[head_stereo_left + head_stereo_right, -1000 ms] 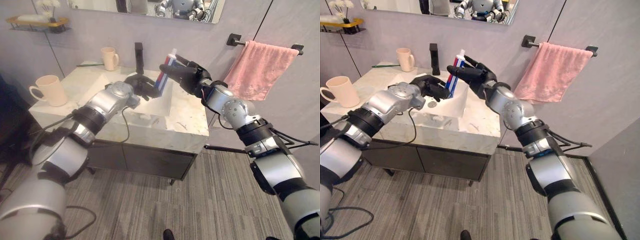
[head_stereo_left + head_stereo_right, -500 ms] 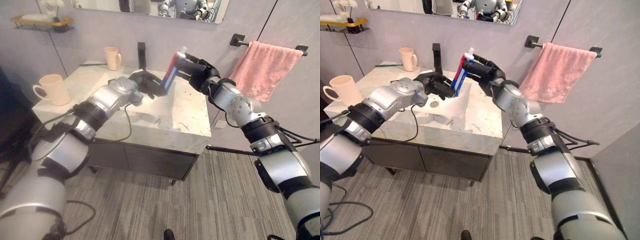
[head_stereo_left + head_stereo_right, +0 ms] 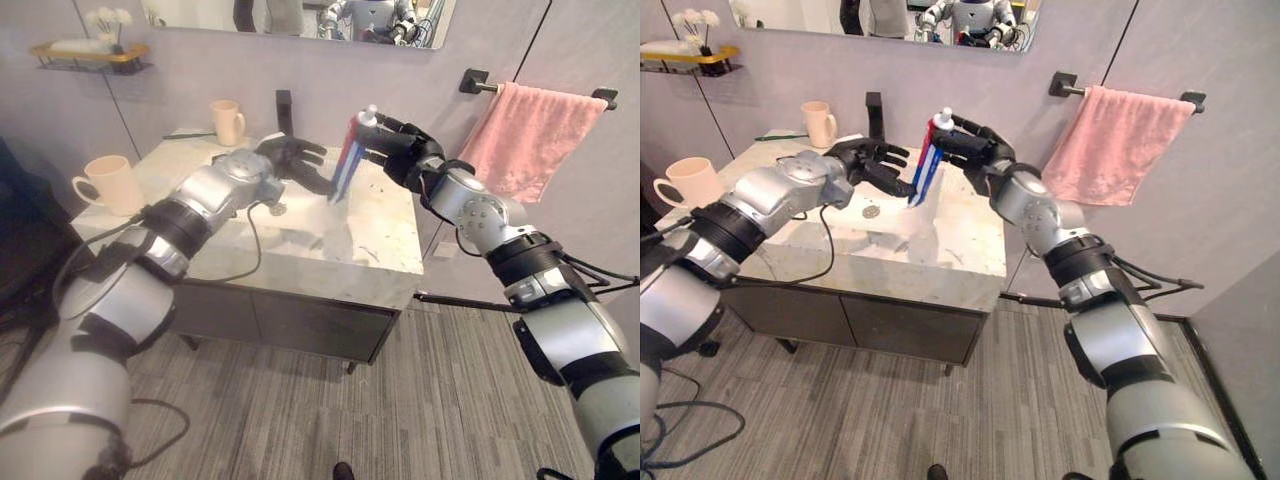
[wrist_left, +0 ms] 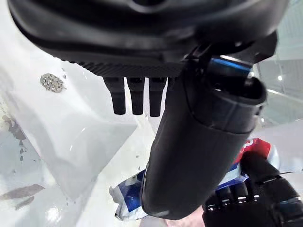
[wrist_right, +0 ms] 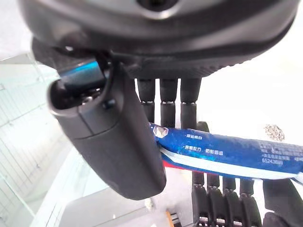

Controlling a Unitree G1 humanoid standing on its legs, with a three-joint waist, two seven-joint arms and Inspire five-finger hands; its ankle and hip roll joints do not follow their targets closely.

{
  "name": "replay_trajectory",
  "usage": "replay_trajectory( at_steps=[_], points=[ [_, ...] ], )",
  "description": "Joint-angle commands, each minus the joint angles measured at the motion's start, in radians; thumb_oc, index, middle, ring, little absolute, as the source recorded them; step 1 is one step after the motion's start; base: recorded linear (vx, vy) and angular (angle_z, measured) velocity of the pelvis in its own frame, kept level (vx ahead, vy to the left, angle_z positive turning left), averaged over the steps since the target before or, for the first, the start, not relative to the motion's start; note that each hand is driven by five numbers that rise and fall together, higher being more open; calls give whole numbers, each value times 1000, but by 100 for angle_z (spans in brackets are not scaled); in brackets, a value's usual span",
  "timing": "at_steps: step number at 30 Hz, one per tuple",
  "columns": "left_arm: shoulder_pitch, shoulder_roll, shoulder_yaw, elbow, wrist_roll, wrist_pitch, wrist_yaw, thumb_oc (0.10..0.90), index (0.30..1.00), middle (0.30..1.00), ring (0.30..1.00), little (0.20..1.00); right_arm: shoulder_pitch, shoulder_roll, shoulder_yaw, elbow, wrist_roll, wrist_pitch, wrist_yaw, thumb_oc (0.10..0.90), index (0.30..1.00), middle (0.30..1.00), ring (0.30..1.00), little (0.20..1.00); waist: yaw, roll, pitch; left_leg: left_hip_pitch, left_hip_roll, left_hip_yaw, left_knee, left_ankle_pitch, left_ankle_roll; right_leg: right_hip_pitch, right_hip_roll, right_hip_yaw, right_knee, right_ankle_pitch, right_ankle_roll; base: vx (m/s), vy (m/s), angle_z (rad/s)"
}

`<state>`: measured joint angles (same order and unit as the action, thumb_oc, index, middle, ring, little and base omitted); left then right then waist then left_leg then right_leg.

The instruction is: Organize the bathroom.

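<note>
Toothpaste tube (image 3: 346,160) | pinched in right hand (image 3: 400,152) | left hand (image 3: 290,160) beside, fingers straight

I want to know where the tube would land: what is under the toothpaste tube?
Under the toothpaste tube, pinched by the right robot hand, lies the white sink basin with its drain; the open left robot hand covers part of it.

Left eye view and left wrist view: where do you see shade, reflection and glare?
Left eye view: the cabinet sits shaded under the counter; the mirror reflects the room. Left wrist view: the white basin gleams brightly.
</note>
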<state>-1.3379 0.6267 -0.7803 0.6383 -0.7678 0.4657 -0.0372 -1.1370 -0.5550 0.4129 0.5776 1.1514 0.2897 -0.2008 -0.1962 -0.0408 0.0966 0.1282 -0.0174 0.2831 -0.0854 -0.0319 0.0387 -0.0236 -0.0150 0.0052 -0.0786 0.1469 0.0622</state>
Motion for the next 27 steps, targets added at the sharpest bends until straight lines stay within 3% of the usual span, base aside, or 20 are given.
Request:
replay_trajectory(
  at_steps=[1, 9, 10, 12, 16, 19, 21, 26, 27],
  points=[
    [-143, 59, -2, 35, -88, -123, 6, 800, 900, 900, 900, 900, -130, -40, -66, 12, 55, -112, 49, 400, 300, 300, 300, 300, 24, 35, -184, -59, 32, -27, -2, 21, -54, 53, -56, -95, 54, -97, 134, 3, 4, -3],
    [-143, 97, 30, -72, -108, -170, 94, 800, 900, 900, 900, 900, -131, -71, -80, -33, 80, -90, -11, 400, 300, 300, 300, 300, 32, 33, -181, -55, 32, -27, -2, 21, -54, 57, -57, -103, 58, -100, 134, 0, 0, 0],
    [-158, 119, 33, -87, -51, -226, 194, 800, 900, 900, 900, 900, -134, -83, -78, -33, 86, -85, -19, 400, 300, 300, 300, 300, 36, 31, -183, -55, 32, -30, -2, 21, -55, 57, -57, -104, 57, -99, 133, 0, 0, 0],
    [-172, 152, 39, -91, 4, -265, 291, 800, 900, 900, 900, 900, -130, -97, -78, -30, 90, -84, -18, 400, 300, 300, 300, 300, 43, 29, -185, -56, 31, -37, -2, 20, -55, 60, -56, -104, 54, -100, 131, 0, 0, 0],
    [-213, 241, 58, -49, 95, -257, 469, 800, 900, 900, 900, 900, -137, -134, -70, -6, 101, -89, -14, 400, 300, 300, 300, 300, 62, 26, -187, -58, 29, -57, -2, 20, -54, 69, -56, -112, 50, -101, 125, 2, 0, 1],
    [-227, 293, 69, -8, 104, -245, 501, 800, 900, 900, 900, 900, -137, -151, -71, -1, 99, -89, -20, 400, 300, 300, 300, 300, 72, 25, -185, -59, 29, -67, -2, 22, -56, 74, -56, -117, 48, -103, 122, 6, 3, 8],
    [-220, 353, 101, 46, 22, -241, 534, 800, 900, 900, 900, 900, -129, -172, -77, 10, 91, -93, -17, 400, 300, 300, 300, 300, 83, 25, -183, -61, 28, -83, -2, 24, -58, 77, -54, -121, 48, -104, 117, 9, 17, 18],
    [-141, 382, 205, 54, -141, -285, 559, 800, 900, 900, 900, 900, -96, -180, -110, -3, 66, -94, -18, 400, 300, 300, 300, 300, 93, 22, -177, -64, 28, -99, -2, 26, -59, 77, -51, -116, 49, -110, 111, 1, 13, 14],
    [-89, 386, 265, 38, -176, -310, 588, 800, 900, 900, 900, 900, -74, -178, -128, -19, 52, -94, -20, 400, 300, 300, 300, 300, 96, 20, -174, -64, 27, -105, -2, 26, -59, 76, -49, -113, 50, -112, 109, -3, 8, 23]
  ],
)
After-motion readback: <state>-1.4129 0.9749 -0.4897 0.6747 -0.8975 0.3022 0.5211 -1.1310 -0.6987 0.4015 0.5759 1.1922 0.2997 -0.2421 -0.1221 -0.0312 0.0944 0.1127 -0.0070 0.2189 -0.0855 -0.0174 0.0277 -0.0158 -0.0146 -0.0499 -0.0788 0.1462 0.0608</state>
